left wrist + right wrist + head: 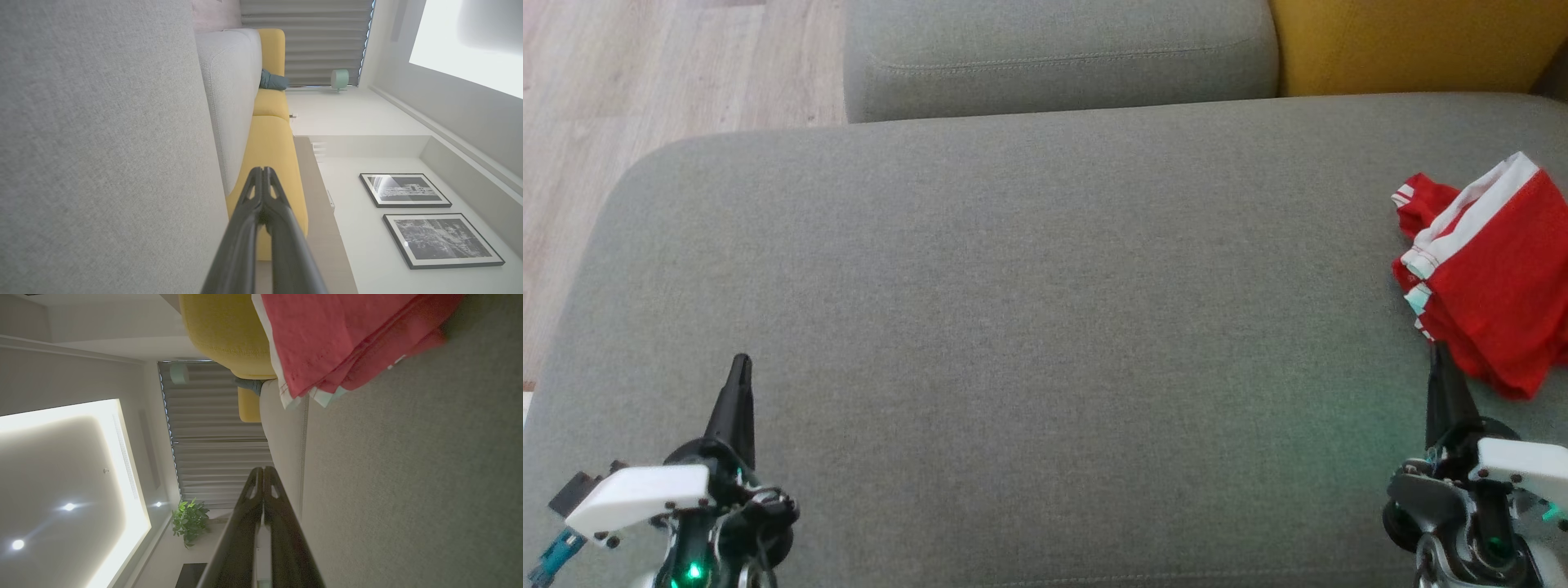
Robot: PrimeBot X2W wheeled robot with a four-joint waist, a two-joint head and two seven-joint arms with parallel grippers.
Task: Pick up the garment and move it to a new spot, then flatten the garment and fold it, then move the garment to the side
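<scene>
The left gripper [740,363] is seen shut and empty, its two dark fingers pressed together over the grey sofa cushion [1029,286]; in the left wrist view the same gripper [263,173] is shown with tips meeting and nothing between them. The right gripper [1439,359] is likewise closed on nothing, as is confirmed in its own wrist view [263,471]. The garment [1494,269], red with white stripes, is found folded on the cushion just ahead of the right gripper's tips and slightly to its outer side; whether it is touched cannot be told. From the left gripper it is well apart, far across the cushion. In the right wrist view the garment [327,339] is seen beyond the fingertips.
</scene>
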